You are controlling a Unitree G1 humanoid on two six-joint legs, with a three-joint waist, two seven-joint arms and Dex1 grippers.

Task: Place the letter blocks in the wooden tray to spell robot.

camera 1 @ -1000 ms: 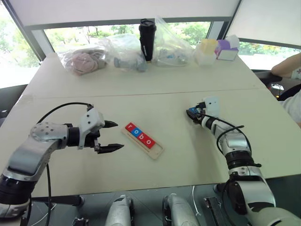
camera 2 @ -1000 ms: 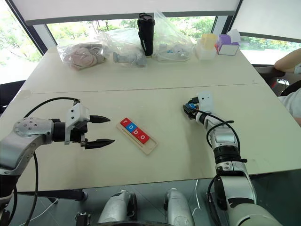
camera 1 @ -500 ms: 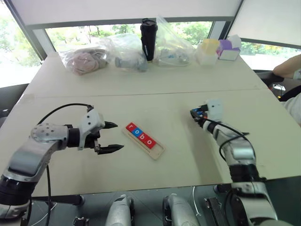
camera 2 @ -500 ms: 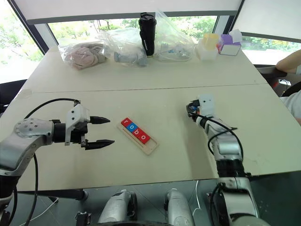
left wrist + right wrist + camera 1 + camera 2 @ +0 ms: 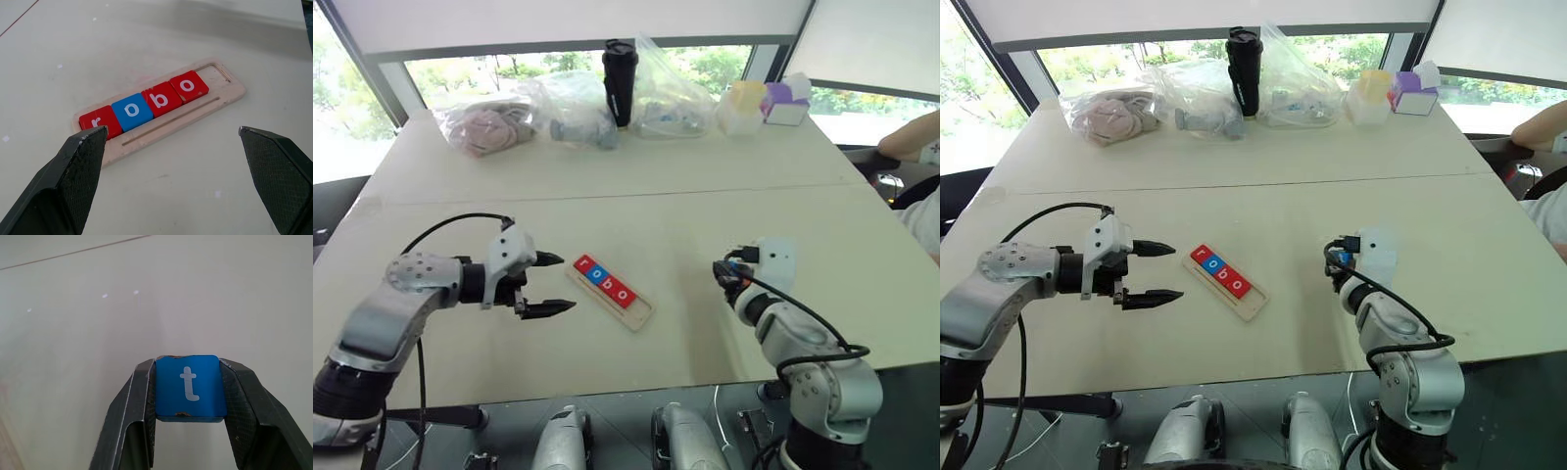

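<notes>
Right hand grips blue t tile. Wooden tray mid-bench holds r-o-b-o; its end slot toward 4 o'clock is free. Left hand gapes wide at tray's 9 o'clock. Risk: a skewed tile catching the rim or nudging neighbours.

Both arms are showing silver-grey metal shells with rounded joint housings and black rings between the segments. The left arm's round housing is carrying a ring of small dark screws. A thin black cable is arching over the left forearm, and another is looping along the right one. Each wrist is wearing a white block-shaped housing. The left tool is ending in two black, pointed fingers; close up, the finger faces are showing a fine cross-hatched texture. The right tool is looking black too.
</notes>
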